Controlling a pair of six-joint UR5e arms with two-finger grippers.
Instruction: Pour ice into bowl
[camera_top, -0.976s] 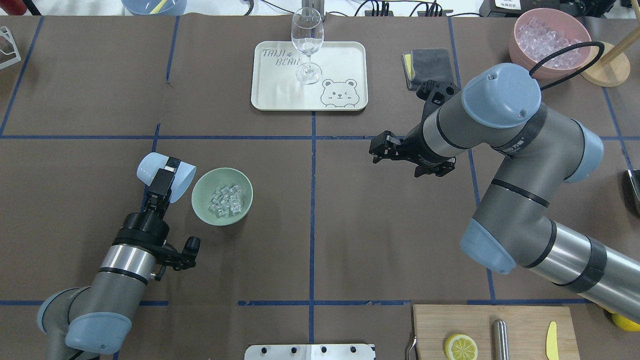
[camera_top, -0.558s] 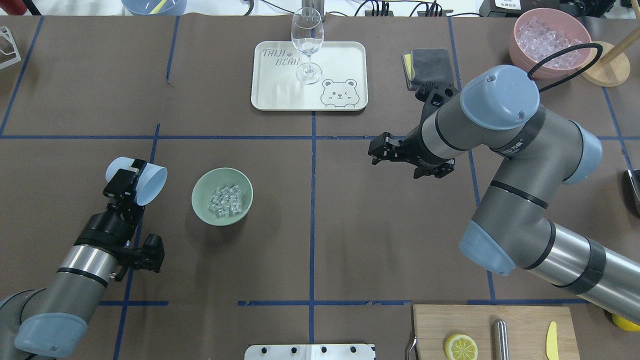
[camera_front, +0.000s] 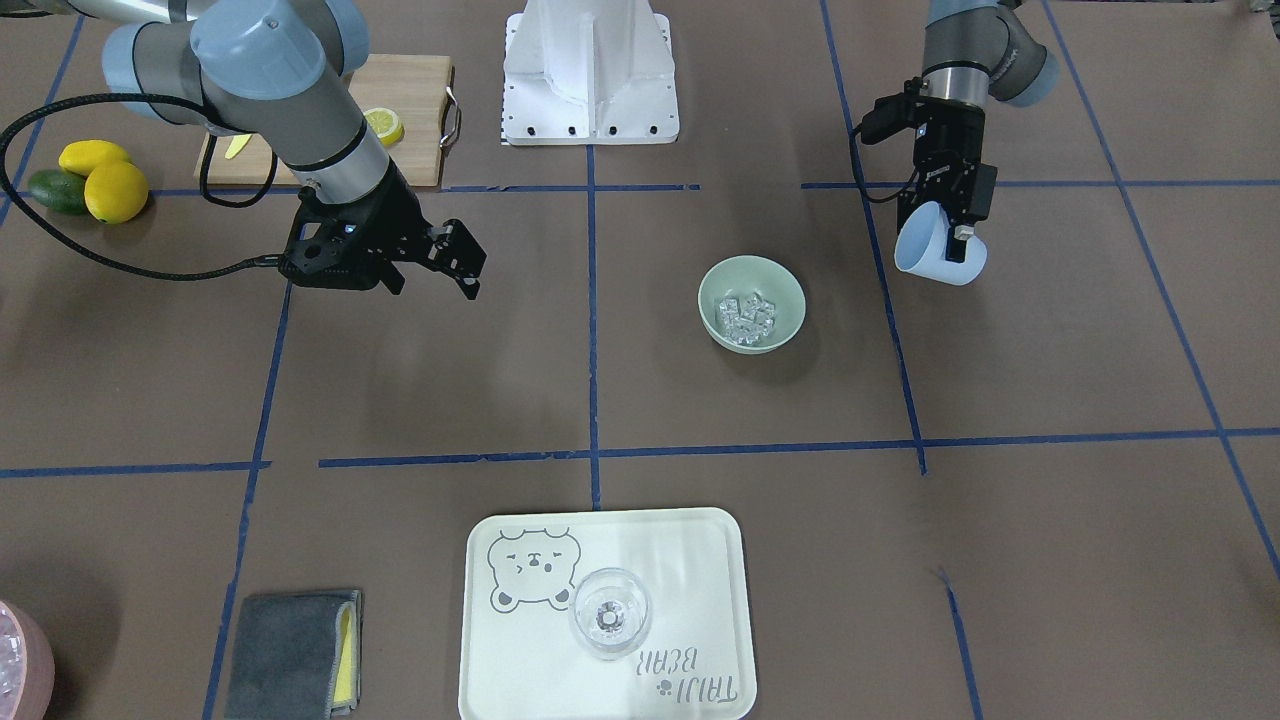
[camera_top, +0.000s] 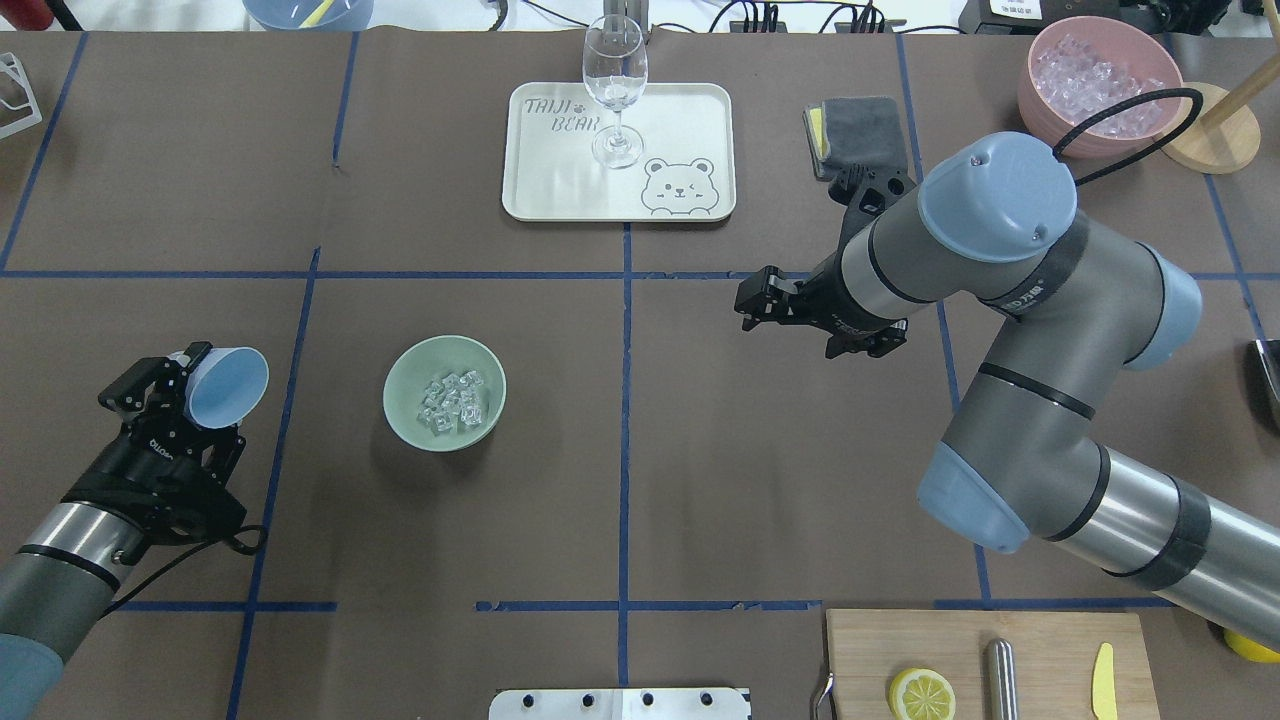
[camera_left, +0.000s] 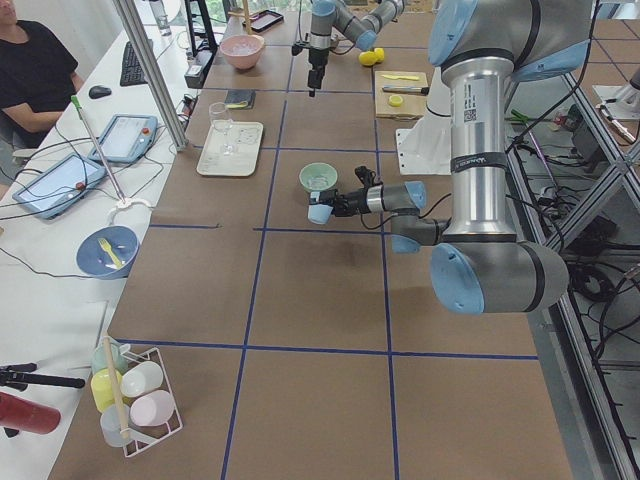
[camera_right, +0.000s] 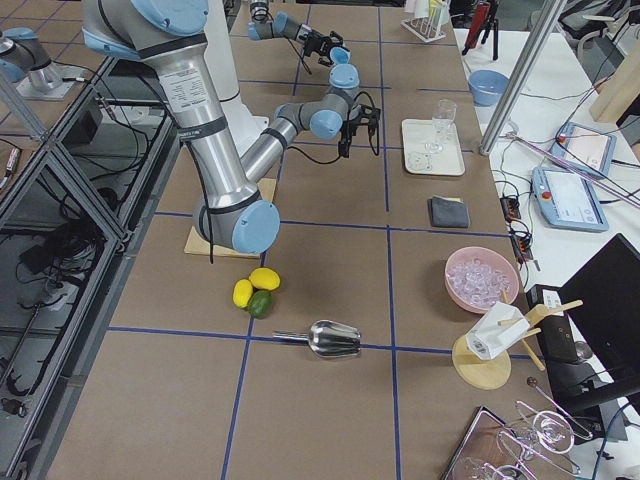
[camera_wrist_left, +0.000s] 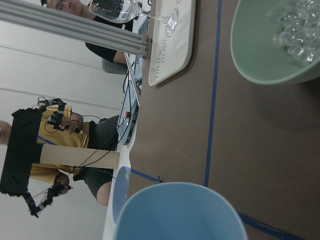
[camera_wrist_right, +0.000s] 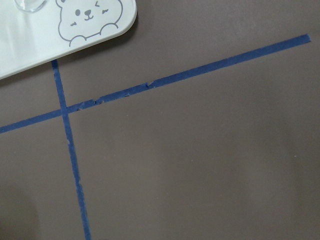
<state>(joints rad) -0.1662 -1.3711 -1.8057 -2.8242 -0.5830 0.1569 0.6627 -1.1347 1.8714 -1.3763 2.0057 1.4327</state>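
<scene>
The left gripper (camera_top: 190, 385) is gripping a light blue cup (camera_top: 230, 386) and holding it tilted above the table (camera_top: 760, 450), off to the side of the green bowl (camera_top: 403, 380) and apart from it. The ice (camera_top: 452, 402) is lying heaped in the bottom of that bowl. The right gripper (camera_top: 748, 300) is hovering over the table with its jaws spread wide and nothing between them, near the tray (camera_top: 560, 195) carrying the wine glass (camera_top: 614, 85).
</scene>
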